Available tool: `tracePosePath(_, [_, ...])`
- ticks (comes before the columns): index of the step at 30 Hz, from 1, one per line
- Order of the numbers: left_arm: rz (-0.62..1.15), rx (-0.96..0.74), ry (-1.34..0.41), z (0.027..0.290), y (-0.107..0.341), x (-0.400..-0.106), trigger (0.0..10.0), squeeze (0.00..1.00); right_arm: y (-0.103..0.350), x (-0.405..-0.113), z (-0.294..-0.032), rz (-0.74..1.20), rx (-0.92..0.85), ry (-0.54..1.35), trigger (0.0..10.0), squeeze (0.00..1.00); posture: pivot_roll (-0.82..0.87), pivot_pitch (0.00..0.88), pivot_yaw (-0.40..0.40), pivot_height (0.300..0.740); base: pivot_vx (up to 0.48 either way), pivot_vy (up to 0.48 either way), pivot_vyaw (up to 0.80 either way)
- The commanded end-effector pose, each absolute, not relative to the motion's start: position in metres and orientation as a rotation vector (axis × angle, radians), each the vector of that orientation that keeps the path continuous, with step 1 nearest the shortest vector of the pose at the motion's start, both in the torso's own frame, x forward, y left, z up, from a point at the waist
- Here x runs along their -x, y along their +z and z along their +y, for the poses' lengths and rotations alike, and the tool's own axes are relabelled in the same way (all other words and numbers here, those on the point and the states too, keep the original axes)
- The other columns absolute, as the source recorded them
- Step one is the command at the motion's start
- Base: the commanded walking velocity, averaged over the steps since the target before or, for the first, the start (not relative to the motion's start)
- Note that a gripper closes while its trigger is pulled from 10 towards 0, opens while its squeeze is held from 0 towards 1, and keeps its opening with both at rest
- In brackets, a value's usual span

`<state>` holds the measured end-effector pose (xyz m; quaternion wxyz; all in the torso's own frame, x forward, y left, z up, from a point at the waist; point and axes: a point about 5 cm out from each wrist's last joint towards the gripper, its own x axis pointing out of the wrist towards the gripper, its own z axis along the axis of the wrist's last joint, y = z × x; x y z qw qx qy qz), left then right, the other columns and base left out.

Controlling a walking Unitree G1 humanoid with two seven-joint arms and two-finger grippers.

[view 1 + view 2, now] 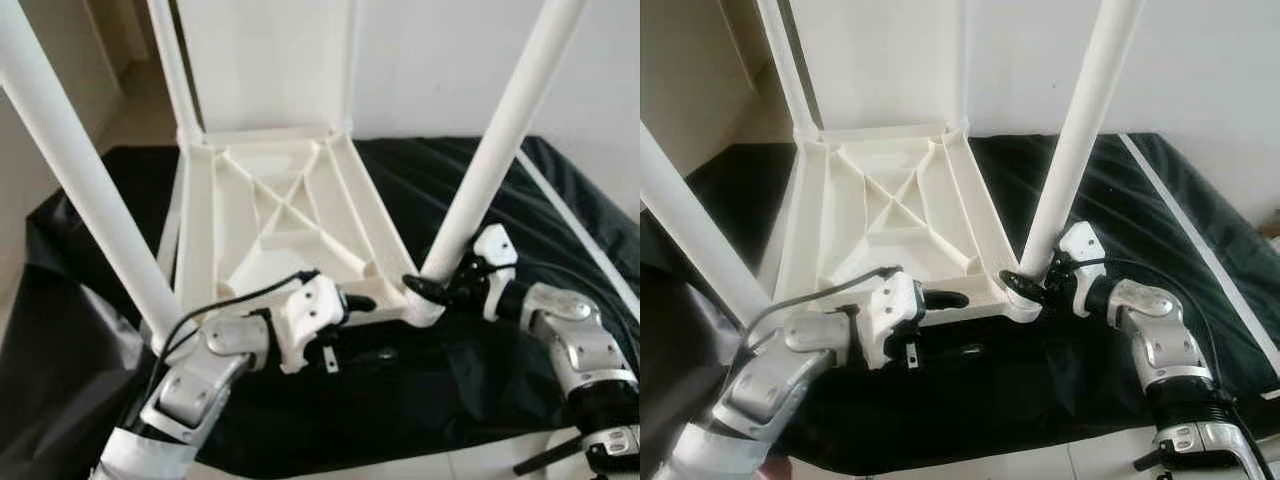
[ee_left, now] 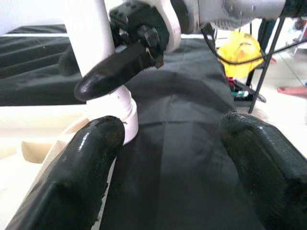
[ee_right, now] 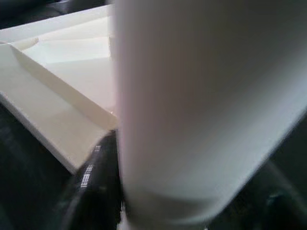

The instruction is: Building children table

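the white tabletop [image 1: 280,215] lies underside-up on the black cloth [image 1: 470,370], long axis running away from the robot. four legs look fitted, pointing upward. right pincer [image 1: 425,287] grips the near right leg [image 1: 490,160] at its socket, likely seating it; left pincer [image 2: 168,158] open beside it.

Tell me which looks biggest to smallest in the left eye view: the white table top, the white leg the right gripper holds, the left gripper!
1. White upside-down plastic table top.
2. Round white plastic leg, though nearness to the camera may enlarge it.
3. Left gripper, black-fingered, clearly smallest.
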<state>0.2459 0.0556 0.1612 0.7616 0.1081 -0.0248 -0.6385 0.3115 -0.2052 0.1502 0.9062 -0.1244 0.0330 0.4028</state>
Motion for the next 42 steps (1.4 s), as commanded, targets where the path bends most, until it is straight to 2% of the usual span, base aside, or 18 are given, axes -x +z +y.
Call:
tracePosePath(1, [-0.061, -0.218, -1.330, 0.056, 0.163, -0.249, 10.0, 0.00, 0.148, -0.313, -0.207, 0.072, 0.263, 0.832, 0.0, 0.00, 0.03, 0.000, -0.045, 0.740, 0.000, 0.000, 0.00])
tracePosePath(11, [-0.052, -0.211, -1.342, 0.054, 0.157, -0.246, 10.0, 0.00, 0.138, -0.297, -0.216, 0.087, 0.224, 0.789, 0.0, 0.00, 0.00, 0.000, -0.036, 0.740, 0.000, 0.000, 0.00])
tracePosePath(12, [-0.053, -0.212, -1.338, 0.053, 0.157, -0.247, 10.0, 0.00, 0.135, -0.294, -0.217, 0.086, 0.206, 0.741, 10.0, 0.00, 0.00, 0.000, -0.029, 0.740, 0.000, 0.000, 0.00])
tracePosePath(20, [-0.078, -0.215, -1.309, 0.052, 0.159, -0.252, 10.0, 0.00, 0.126, -0.281, -0.211, 0.060, 0.109, 0.534, 10.0, 0.00, -0.03, 0.000, -0.012, 0.740, 0.000, 0.000, 0.00])
tracePosePath(21, [-0.083, -0.207, -1.308, 0.050, 0.160, -0.253, 10.0, 0.00, 0.120, -0.279, -0.205, 0.064, 0.066, 0.453, 10.0, 0.00, -0.04, 0.000, -0.008, 0.740, 0.000, 0.000, 0.00])
tracePosePath(24, [-0.087, -0.203, -1.310, 0.048, 0.160, -0.253, 10.0, 0.00, 0.114, -0.274, -0.195, 0.067, 0.061, 0.383, 10.0, 0.00, -0.05, 0.000, -0.007, 0.740, 0.000, 0.000, 0.00])
tracePosePath(29, [-0.089, -0.198, -1.305, 0.046, 0.159, -0.253, 10.0, 0.00, 0.110, -0.266, -0.177, 0.090, 0.019, 0.342, 10.0, 0.00, -0.05, 0.000, -0.007, 0.740, 0.000, 0.000, 0.00])
tracePosePath(31, [-0.089, -0.198, -1.305, 0.046, 0.159, -0.253, 10.0, 0.00, 0.110, -0.266, -0.177, 0.090, 0.019, 0.342, 10.0, 0.00, -0.05, 0.000, -0.007, 0.740, 0.000, 0.000, 0.00])
tracePosePath(34, [-0.098, -0.181, -1.299, 0.043, 0.161, -0.254, 10.0, 0.00, 0.112, -0.261, -0.156, 0.091, -0.007, 0.231, 10.0, 0.00, -0.06, 0.000, -0.008, 0.740, 0.000, 0.000, 0.00])
tracePosePath(42, [-0.112, -0.172, -1.294, 0.040, 0.162, -0.254, 10.0, 0.00, 0.110, -0.262, -0.143, 0.111, -0.044, 0.033, 10.0, 0.00, -0.05, 0.000, -0.023, 0.740, 0.000, 0.000, 0.00])
